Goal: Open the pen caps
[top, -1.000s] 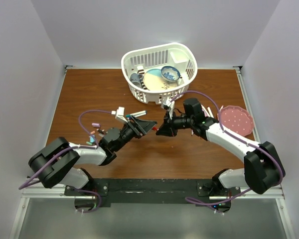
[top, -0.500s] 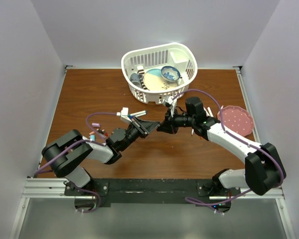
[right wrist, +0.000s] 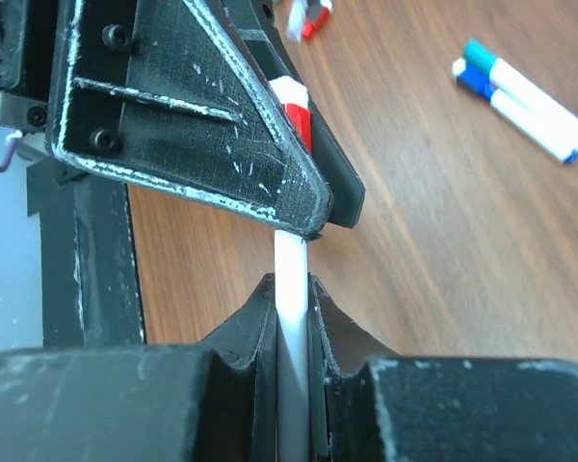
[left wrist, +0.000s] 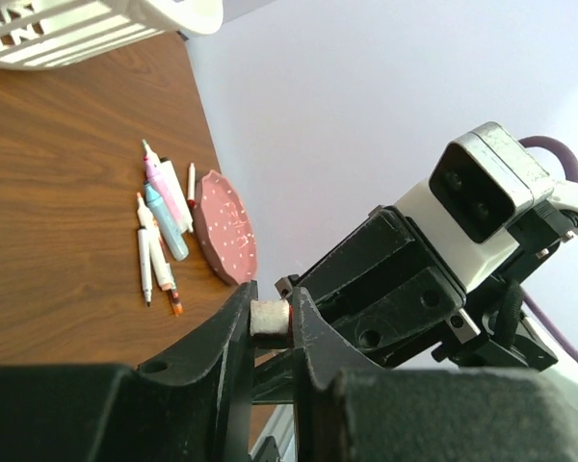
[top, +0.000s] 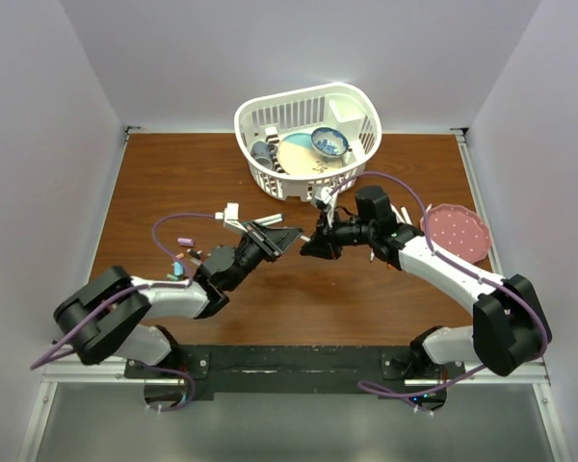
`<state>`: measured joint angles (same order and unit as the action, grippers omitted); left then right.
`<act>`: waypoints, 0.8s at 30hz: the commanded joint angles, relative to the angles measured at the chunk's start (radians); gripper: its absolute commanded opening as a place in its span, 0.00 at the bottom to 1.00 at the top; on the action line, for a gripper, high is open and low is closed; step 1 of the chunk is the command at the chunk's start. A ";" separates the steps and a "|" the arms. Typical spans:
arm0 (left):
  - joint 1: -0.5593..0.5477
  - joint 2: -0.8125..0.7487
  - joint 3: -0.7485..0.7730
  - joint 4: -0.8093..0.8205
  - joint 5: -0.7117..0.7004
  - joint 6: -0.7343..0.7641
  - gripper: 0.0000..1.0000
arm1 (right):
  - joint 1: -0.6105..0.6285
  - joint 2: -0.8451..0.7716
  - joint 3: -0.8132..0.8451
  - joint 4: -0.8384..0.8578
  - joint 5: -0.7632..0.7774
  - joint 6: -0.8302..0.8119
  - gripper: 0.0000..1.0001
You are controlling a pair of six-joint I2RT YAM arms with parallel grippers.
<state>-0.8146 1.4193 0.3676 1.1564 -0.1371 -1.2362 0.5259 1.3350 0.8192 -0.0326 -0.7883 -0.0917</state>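
Note:
Both grippers meet over the middle of the table. My right gripper is shut on a white marker barrel that sticks out past its fingertips. The barrel's far end carries a red pen cap. My left gripper is shut on that cap's end, which shows whitish with a red edge between the fingers. The two grippers face each other tip to tip, almost touching. The join between cap and barrel is hidden by the left fingers.
A white basket with dishes stands at the back. A pink plate lies at the right, with several uncapped markers beside it. Loose caps lie at the left, a green-tipped and a blue-tipped marker beyond the grippers.
The left gripper, open a second ago, has shut on the red cap. The left arm has shifted a little since; the right gripper keeps its hold on the barrel.

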 commanded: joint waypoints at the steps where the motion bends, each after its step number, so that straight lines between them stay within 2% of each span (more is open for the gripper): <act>1: 0.261 -0.192 -0.045 -0.105 -0.115 0.106 0.00 | -0.007 -0.002 0.031 -0.082 -0.018 -0.031 0.00; 3: 0.383 -0.285 -0.027 -0.225 -0.056 0.129 0.00 | -0.007 0.007 0.037 -0.093 -0.032 -0.040 0.00; 4: 0.485 -0.307 -0.016 -0.259 0.008 0.164 0.00 | -0.009 0.013 0.040 -0.098 -0.035 -0.043 0.00; 7: 0.615 -0.378 0.034 -0.386 0.100 0.223 0.00 | -0.007 0.012 0.043 -0.112 -0.037 -0.060 0.00; 9: 0.662 -0.413 0.042 -0.448 0.123 0.236 0.00 | -0.007 0.007 0.041 -0.112 -0.034 -0.065 0.00; 12: 0.702 -0.448 0.005 -0.462 0.131 0.213 0.00 | -0.007 0.006 0.040 -0.110 -0.034 -0.066 0.00; 18: 0.787 -0.485 -0.067 -0.425 0.099 0.061 0.00 | -0.006 0.012 0.037 -0.113 -0.040 -0.075 0.00; 21: 0.808 -0.470 -0.052 -0.420 0.132 0.038 0.00 | -0.004 0.012 0.040 -0.127 -0.037 -0.098 0.00; 24: 0.810 -0.444 -0.027 -0.403 0.241 0.064 0.00 | -0.004 0.006 0.043 -0.135 -0.042 -0.120 0.00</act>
<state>-0.0078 0.9554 0.3119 0.7128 0.0933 -1.1847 0.5091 1.3697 0.8516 -0.1165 -0.8032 -0.1638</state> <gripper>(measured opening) 0.013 0.128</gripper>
